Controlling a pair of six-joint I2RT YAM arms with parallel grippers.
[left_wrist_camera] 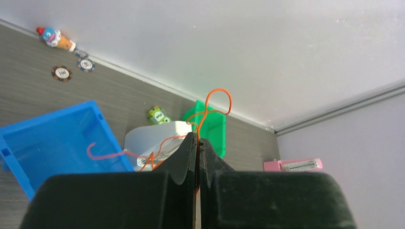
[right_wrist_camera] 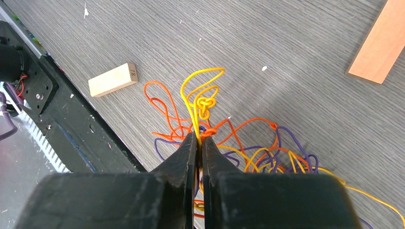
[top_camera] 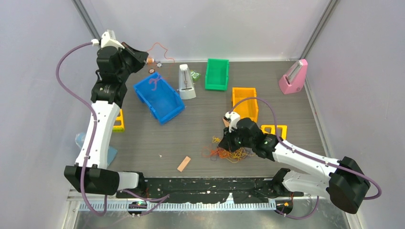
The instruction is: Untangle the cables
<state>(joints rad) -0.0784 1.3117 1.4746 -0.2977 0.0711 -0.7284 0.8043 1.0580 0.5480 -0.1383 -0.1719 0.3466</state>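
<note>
Firmly, left fingers (left_wrist_camera: 184, 160) clamp 1 orange cable (left_wrist_camera: 214, 91); right fingers (right_wrist_camera: 186, 157) pinch a yellow strand (right_wrist_camera: 193, 112).

Three big bins: blue bin (top_camera: 162, 98), green bin (top_camera: 217, 74), orange bin (top_camera: 246, 109); two metronomes: white metronome (top_camera: 186, 82), pink metronome (top_camera: 293, 77); two wood blocks (top_camera: 184, 163); one heap of cables (top_camera: 234, 153).
</note>
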